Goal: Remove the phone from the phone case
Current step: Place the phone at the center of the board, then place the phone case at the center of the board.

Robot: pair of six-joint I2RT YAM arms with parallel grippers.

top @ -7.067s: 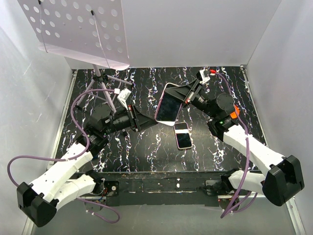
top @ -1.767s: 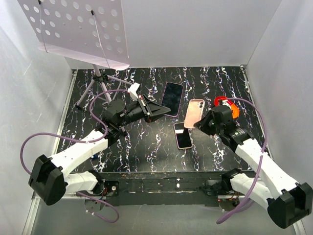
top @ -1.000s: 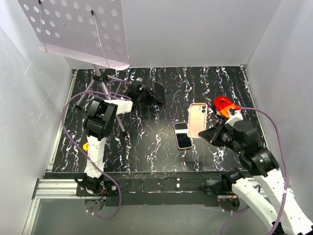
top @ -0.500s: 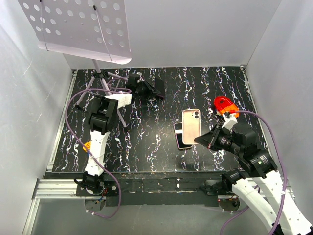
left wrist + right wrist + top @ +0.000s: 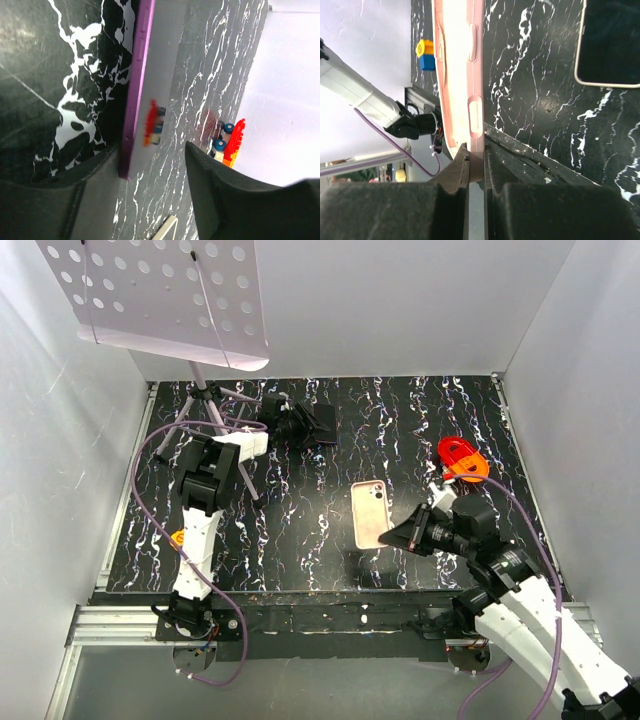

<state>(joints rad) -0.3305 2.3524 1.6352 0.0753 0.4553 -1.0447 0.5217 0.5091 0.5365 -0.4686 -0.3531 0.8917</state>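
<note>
- the right gripper (image 5: 398,537) (image 5: 476,150) is clamping its two fingers on one thin end of the pink phone case (image 5: 367,515) (image 5: 470,65), pinching the rim between them.
- the phone case is hanging above the black marbled table (image 5: 300,540), near the front middle. its open inside is facing the top camera and its lens cut-out is sitting at the far right corner.
- in the right wrist view the case is running edge-on away from the fingers, showing its raised button bumps.
- the purple phone (image 5: 325,423) (image 5: 137,75) is sitting out of the case, well apart from it, at the far left-centre of the table at the tip of the left gripper (image 5: 305,423) (image 5: 152,150).
- in the left wrist view the phone's purple edge is lying between the two dark fingers, with its glossy face mirroring the scene. whether the fingers are pressing on it or only standing around it, i cannot tell.
- a small phone (image 5: 612,45) with a dark screen and pale rim is lying flat on the table beyond the case. the top view is not showing it.
- a red and orange toy (image 5: 462,458) (image 5: 232,140) is resting on the right side of the table.
- a music stand (image 5: 160,300) is standing at the far left corner, its perforated white desk tilting over the table.
- an orange and blue block (image 5: 178,537) (image 5: 425,54) is lying near the left edge.
</note>
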